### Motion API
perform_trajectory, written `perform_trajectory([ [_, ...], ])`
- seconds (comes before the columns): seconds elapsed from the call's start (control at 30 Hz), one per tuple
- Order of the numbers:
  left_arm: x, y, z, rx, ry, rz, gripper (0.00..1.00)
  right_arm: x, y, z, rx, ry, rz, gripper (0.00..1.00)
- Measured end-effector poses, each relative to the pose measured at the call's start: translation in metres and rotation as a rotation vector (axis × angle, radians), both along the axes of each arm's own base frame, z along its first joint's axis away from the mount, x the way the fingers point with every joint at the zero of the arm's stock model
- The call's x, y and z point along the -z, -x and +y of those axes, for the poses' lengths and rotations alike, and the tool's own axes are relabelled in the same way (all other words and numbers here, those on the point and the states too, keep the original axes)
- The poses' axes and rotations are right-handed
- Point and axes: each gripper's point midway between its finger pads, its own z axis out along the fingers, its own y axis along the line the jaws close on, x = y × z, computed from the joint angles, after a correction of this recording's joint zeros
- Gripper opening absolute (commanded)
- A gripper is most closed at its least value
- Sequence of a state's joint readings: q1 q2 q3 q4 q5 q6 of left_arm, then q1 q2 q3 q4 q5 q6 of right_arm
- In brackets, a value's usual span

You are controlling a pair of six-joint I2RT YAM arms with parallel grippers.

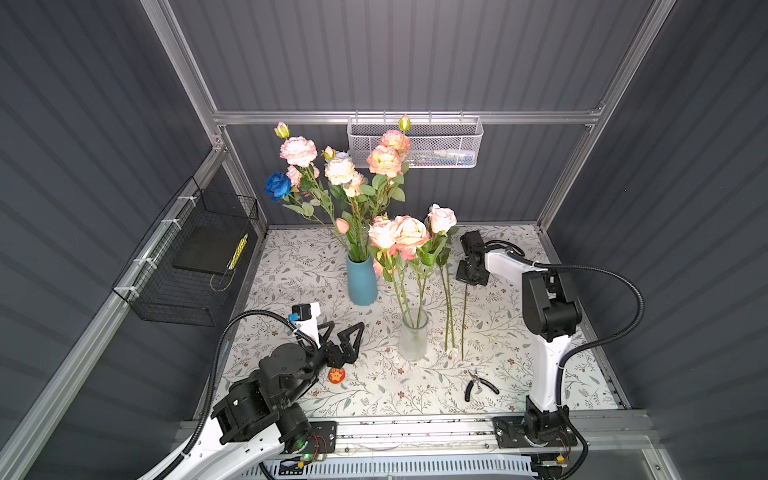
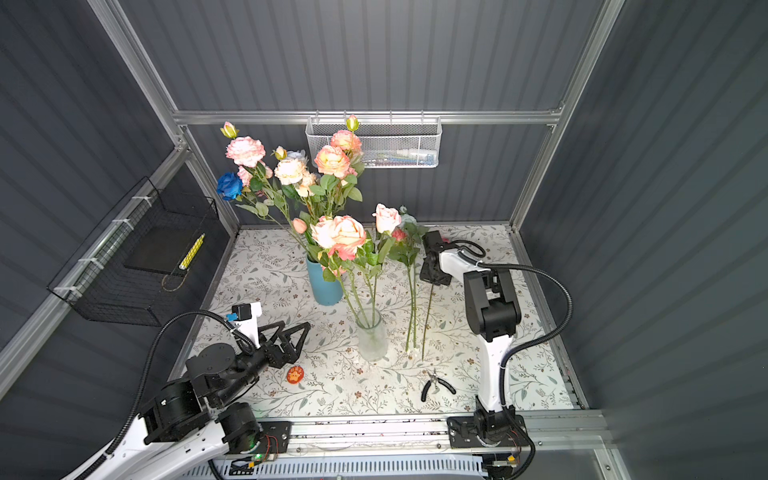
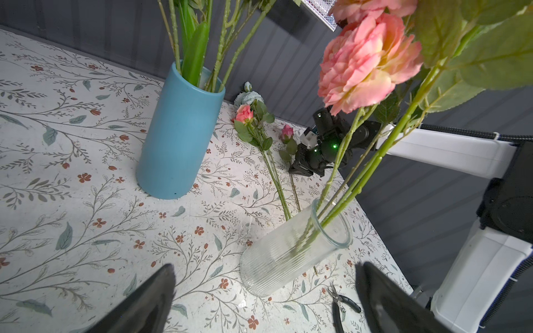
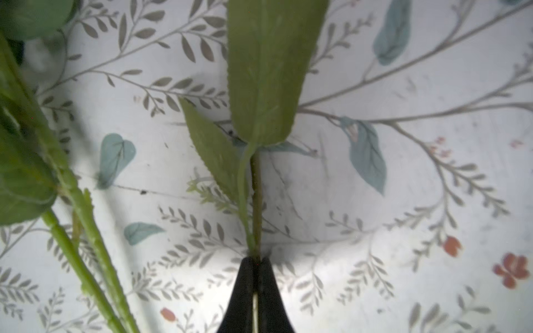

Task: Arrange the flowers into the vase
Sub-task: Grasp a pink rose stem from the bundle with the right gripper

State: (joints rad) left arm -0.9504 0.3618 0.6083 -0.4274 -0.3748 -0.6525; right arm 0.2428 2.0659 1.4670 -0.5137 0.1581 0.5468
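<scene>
Both top views: the floral-print table (image 1: 291, 266) carries a blue vase (image 1: 361, 282) near the back edge, left of centre. It is packed with flowers (image 1: 345, 170), including a blue rose (image 1: 278, 185). The glass vase (image 1: 413, 336) stands mid-table and holds a few pink-peach roses (image 1: 405, 235). Just right of it, loose flowers (image 1: 448, 307) lie flat with blooms toward the back edge. The right gripper (image 1: 468, 280) is low over the table toward the back right corner, clenched on a thin stem (image 1: 464, 320) that runs toward the front edge. The left gripper (image 1: 348, 326) is spread wide and empty, left of the glass vase and apart from it. Pliers (image 1: 478, 384) and an orange badge (image 1: 336, 376) lie near the front edge.

Left wrist: fingers (image 3: 153, 299) stand far apart with nothing between them. The glass vase (image 3: 288, 253) is ahead, the blue vase (image 3: 178, 138) beyond. The thin stem (image 3: 294, 187) passes under the right gripper (image 3: 302, 167), its dark pink bud (image 3: 287, 132) toward the back edge.

Right wrist: fingertips (image 4: 245, 276) are pressed together on the thin stem (image 4: 256, 201), a leaf (image 4: 268, 72) just past them. Loose stems (image 4: 86, 230) lie beside it on the table. Whether the stem is lifted I cannot tell.
</scene>
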Motion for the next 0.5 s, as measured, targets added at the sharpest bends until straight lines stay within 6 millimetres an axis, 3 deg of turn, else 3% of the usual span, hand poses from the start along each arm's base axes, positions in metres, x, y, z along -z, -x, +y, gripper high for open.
perform_trajectory([
  [0.33,-0.007,0.001,0.001,0.003,0.005,-0.013,1.00,-0.071,0.045,-0.020,0.046,-0.029,-0.232,0.00],
  [0.5,-0.018,0.002,0.002,0.005,0.018,-0.031,1.00,-0.103,0.082,-0.025,0.052,-0.089,-0.350,0.00],
])
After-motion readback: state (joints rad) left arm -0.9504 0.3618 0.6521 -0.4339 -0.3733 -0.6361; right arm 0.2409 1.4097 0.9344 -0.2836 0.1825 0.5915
